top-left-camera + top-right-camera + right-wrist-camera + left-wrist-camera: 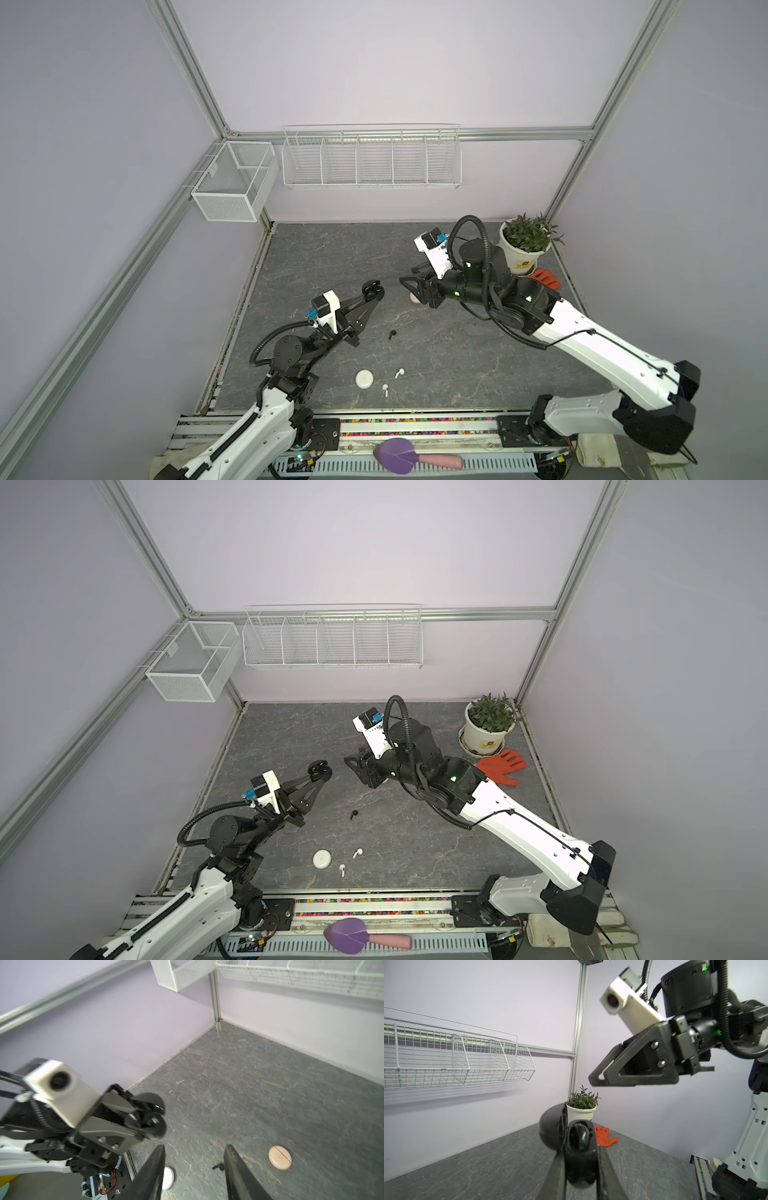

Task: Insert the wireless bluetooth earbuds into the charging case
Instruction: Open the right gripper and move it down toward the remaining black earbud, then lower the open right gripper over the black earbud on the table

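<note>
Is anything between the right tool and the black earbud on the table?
Nothing visible does: only bare table lies between the open right tool and the black earbud; the pink case lies off to the side.

This looks like a robot test room in a lab, not a home. A left arm (249,424) and a right arm (590,345) are fixed to a metal rail (457,434) at the front of a gray table (332,266). Plain pale purple walls (374,62) and silver metal bars (189,62) box it in. A long wire basket (372,160) and a mesh box (232,187) hang on the walls. A potted plant (528,237) and an orange glove (500,766) sit in one corner.
</note>
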`<state>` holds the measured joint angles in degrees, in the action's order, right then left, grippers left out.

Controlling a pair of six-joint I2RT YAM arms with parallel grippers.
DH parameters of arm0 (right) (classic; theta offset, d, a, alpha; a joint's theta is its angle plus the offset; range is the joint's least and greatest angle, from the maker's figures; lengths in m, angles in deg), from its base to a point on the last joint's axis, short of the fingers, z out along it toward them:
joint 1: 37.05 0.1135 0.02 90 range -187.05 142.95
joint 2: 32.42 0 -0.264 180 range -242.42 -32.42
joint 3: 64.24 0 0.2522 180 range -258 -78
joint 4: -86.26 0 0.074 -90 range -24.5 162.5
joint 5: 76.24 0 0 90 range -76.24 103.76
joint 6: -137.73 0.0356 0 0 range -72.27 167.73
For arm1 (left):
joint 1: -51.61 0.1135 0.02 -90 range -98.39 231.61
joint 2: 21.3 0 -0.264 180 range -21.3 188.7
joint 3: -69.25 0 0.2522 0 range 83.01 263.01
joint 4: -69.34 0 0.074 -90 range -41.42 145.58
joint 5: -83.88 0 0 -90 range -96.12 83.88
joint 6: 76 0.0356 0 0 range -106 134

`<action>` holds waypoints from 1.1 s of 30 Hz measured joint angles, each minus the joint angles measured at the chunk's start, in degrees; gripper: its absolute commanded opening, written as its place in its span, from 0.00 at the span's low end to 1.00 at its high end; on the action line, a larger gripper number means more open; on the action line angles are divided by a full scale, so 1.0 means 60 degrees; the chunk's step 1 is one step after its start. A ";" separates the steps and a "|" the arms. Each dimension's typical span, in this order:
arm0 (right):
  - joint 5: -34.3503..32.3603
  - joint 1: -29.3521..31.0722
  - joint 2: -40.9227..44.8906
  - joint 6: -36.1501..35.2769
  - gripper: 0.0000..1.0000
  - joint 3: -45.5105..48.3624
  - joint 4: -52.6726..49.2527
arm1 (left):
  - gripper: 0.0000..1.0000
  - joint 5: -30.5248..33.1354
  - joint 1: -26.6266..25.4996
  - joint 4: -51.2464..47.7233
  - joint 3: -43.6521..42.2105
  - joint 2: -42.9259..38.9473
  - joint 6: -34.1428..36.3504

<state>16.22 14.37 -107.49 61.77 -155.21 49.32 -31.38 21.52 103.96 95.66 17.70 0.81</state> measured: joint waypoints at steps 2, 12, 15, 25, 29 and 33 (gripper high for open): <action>-0.0055 -0.0066 -0.0255 0.0346 0.47 0.0390 -0.0109 | 0.00 0.0062 0.0000 -0.0066 -0.0153 -0.0178 -0.0022; 0.1100 -0.0073 -0.4266 0.2288 0.47 0.0925 -0.0397 | 0.00 0.0386 0.0000 -0.0699 -0.0550 -0.0616 -0.0211; 0.1366 -0.0073 -0.5020 0.2572 0.49 0.0892 -0.0521 | 0.00 0.0433 0.0000 -0.0841 -0.0550 -0.0743 -0.0219; 0.1228 -0.0025 -0.6295 0.2739 0.55 -0.0033 -0.0987 | 0.00 0.0568 0.0000 -0.1260 -0.0557 -0.1198 -0.0175; 0.0528 0.0138 -0.6652 0.2699 0.56 -0.0550 -0.1279 | 0.00 0.0576 0.0000 -0.1337 -0.0568 -0.1195 -0.0175; -0.0313 0.0412 -0.6951 0.2586 0.59 -0.1045 -0.1657 | 0.00 0.0645 0.0000 -0.1344 -0.0601 -0.1198 -0.0175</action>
<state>14.34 16.84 -149.19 77.29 -161.48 39.38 -27.51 21.52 95.89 92.05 10.51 -0.24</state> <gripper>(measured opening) 0.574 0.193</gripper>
